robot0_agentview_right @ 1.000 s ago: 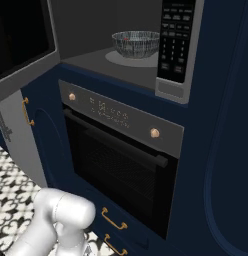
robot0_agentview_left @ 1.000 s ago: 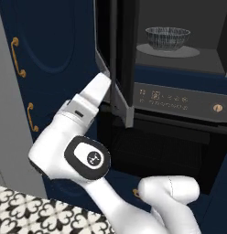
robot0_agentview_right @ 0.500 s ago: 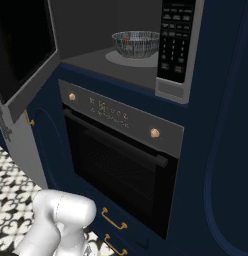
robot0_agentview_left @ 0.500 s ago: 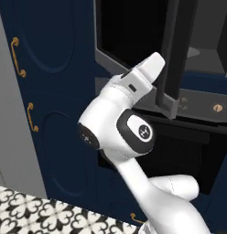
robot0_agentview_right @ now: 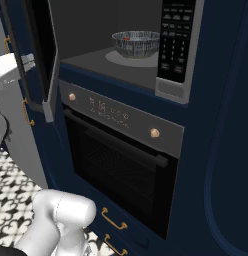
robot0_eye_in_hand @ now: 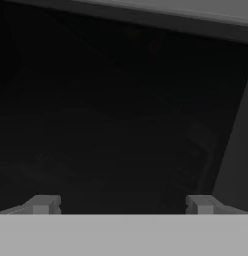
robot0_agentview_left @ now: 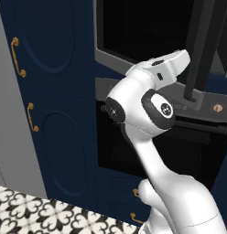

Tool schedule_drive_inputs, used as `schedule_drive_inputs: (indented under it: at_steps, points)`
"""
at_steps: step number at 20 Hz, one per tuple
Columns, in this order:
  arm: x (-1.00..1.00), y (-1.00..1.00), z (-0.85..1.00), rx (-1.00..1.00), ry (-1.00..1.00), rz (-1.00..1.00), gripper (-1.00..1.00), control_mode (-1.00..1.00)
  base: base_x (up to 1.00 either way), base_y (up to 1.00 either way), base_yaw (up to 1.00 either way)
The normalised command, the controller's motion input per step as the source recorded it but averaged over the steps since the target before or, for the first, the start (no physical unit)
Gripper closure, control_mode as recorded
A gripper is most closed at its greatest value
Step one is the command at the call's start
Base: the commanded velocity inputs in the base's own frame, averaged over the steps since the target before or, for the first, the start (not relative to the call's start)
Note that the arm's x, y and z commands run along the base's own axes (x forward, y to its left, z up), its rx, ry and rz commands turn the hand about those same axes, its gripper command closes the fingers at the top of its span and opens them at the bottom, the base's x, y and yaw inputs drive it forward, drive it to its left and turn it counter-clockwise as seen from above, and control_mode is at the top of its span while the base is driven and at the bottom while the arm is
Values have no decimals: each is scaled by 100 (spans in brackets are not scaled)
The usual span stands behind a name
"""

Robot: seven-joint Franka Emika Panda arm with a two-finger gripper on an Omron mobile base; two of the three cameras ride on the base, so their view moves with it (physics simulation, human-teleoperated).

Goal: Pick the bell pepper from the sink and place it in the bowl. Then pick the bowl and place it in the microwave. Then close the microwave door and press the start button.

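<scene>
Fingers [robot0_eye_in_hand: 121, 204] spread wide, gripping nothing, tips facing dark glass of microwave door [robot0_agentview_left: 138, 27]. Hand pressed close against outer face of door, door swung partway, edge-on in right base view. Bowl [robot0_agentview_right: 136, 43] upright on round turntable inside microwave [robot0_agentview_right: 121, 62], red bell pepper [robot0_agentview_right: 127, 38] showing inside bowl. Keypad panel [robot0_agentview_right: 175, 40] right of cavity. Black oven [robot0_agentview_right: 121, 160] with gold knobs directly below.

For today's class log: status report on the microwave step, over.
End effector open, empty, up against the microwave door. Door part-closed. Bowl on the turntable inside the microwave, bell pepper in it. Nothing blocking the door's swing.
</scene>
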Motion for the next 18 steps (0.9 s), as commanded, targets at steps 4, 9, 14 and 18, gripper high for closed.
schedule_drive_inputs:
  at_steps: [4, 9, 14, 18]
  points:
    - [45, -66, 0, 26, -9, 5, -100, -100, 0, 0, 0]
    - [47, -54, 0, 23, -7, 4, -100, -100, 0, 0, 0]
    - [35, -27, 0, 25, -4, 14, -100, -100, 0, 0, 0]
    - [53, -21, 0, 29, -3, 30, -100, -100, 0, 0, 0]
